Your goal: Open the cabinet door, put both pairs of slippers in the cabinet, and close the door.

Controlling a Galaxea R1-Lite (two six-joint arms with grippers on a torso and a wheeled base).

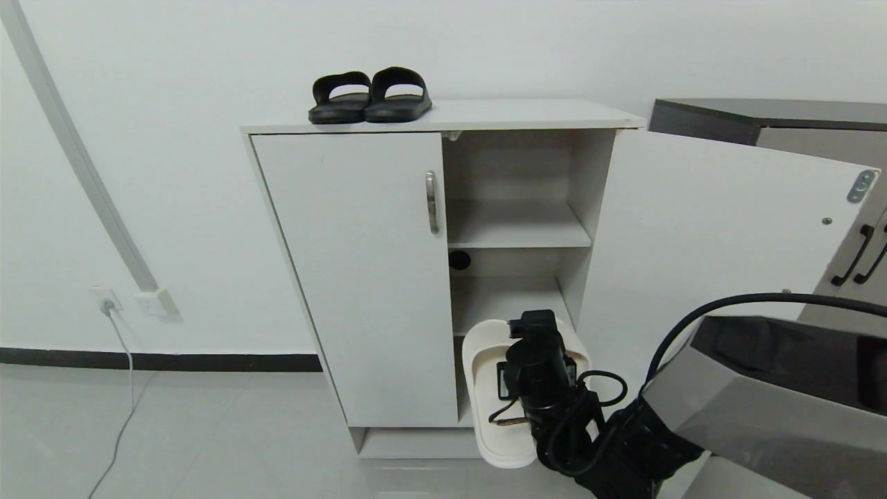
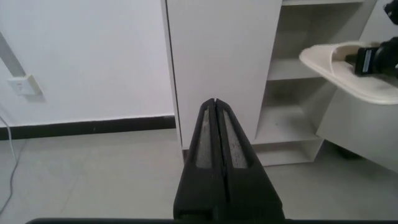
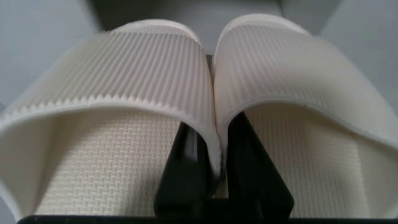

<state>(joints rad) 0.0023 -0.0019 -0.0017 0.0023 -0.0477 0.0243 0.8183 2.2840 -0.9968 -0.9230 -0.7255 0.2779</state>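
The white cabinet (image 1: 353, 277) has its left door shut and its right door (image 1: 714, 235) swung wide open, baring the shelves (image 1: 516, 229). A pair of black slippers (image 1: 371, 97) rests on the cabinet top. My right gripper (image 1: 532, 322) is shut on the pair of white slippers (image 1: 485, 388), held side by side just in front of the lower opening. In the right wrist view the right gripper (image 3: 211, 149) pinches the two inner strap edges of the white slippers (image 3: 118, 93) together. My left gripper (image 2: 214, 104) is shut on nothing, low and left of the cabinet, facing the white slippers (image 2: 348, 68).
A grey cabinet (image 1: 818, 125) with black handles stands right behind the open door. A wall socket with a hanging cable (image 1: 107, 305) is at the left. A dark hole (image 1: 459, 260) marks the back panel between the shelves. Bare tiled floor (image 1: 208, 443) lies left of the cabinet.
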